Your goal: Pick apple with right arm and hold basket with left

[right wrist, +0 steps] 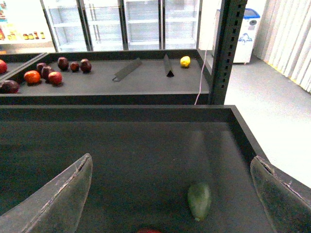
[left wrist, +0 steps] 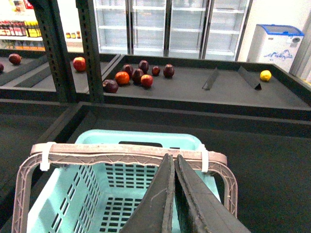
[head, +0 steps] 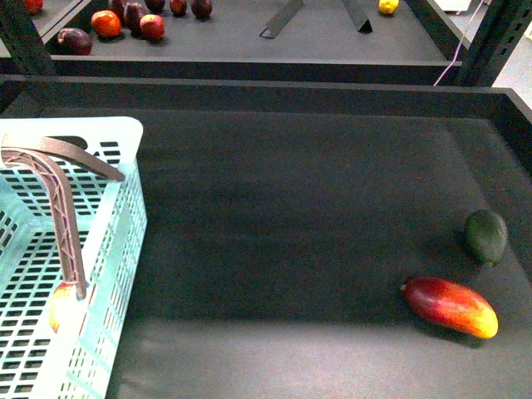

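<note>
A: Presently, item one: large light turquoise slotted plastic basket (head: 125, 133), at the near left edge of the black worktop (head: 291, 208). Contents?

B: One round red-and-yellow apple (head: 63, 306), low inside the basket against its right wall, seen through the lattice. So the fruit appears already delivered, in my judgement.

A: Left tool (left wrist: 173, 194)?

B: Dark grey fingers (head: 66, 216), pressed together with barely a slit between them, reaching down into the basket near the apple. Whether they pinch the basket wall or rim I cannot tell; nothing visibly sits between them.

A: Right tool (right wrist: 170, 194)?

B: Spread wide, empty, hovering above the worktop far right of the basket, short of a dark green avocado (right wrist: 199, 200). An elongated red-yellow mango (head: 451, 306) lies just beside the avocado.

A: Advice for the step in hand?

B: Steady the basket by its thick rim rather than the thin lattice, and keep the right tool clear of the avocado and mango.
</note>
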Controlling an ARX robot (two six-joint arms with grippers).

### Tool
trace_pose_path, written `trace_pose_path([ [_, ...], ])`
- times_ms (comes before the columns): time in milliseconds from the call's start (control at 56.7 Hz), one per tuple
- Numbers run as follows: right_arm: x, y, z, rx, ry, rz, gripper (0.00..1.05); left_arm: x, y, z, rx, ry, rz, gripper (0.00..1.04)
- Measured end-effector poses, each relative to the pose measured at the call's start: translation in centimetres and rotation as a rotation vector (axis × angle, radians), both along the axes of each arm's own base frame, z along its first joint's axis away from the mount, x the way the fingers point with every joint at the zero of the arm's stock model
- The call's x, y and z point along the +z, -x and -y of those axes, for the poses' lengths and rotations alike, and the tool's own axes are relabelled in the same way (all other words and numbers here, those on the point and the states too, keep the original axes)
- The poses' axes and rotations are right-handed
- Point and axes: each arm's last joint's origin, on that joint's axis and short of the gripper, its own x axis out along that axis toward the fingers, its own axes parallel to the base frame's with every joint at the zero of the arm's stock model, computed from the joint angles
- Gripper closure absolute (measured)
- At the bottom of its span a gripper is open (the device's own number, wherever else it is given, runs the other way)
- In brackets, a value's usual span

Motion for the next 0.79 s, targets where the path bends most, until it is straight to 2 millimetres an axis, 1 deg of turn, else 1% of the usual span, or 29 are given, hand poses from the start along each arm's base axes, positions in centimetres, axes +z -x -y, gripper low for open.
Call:
trace_pose_path([
  [441,0.00,0.00,0.00,0.000,0.000,0.000,0.09,-0.01,0.00,0.00,0.000,0.000,0.000,1.01],
  [476,0.00,0.00,0.00,0.000,0.000,0.000,0.09,-0.01,0.00,0.00,0.000,0.001,0.000,1.00],
  [794,0.00,0.00,0.00,0.000,0.000,0.000,0.09,-0.01,0.00,0.00,0.000,0.000,0.000,0.45],
])
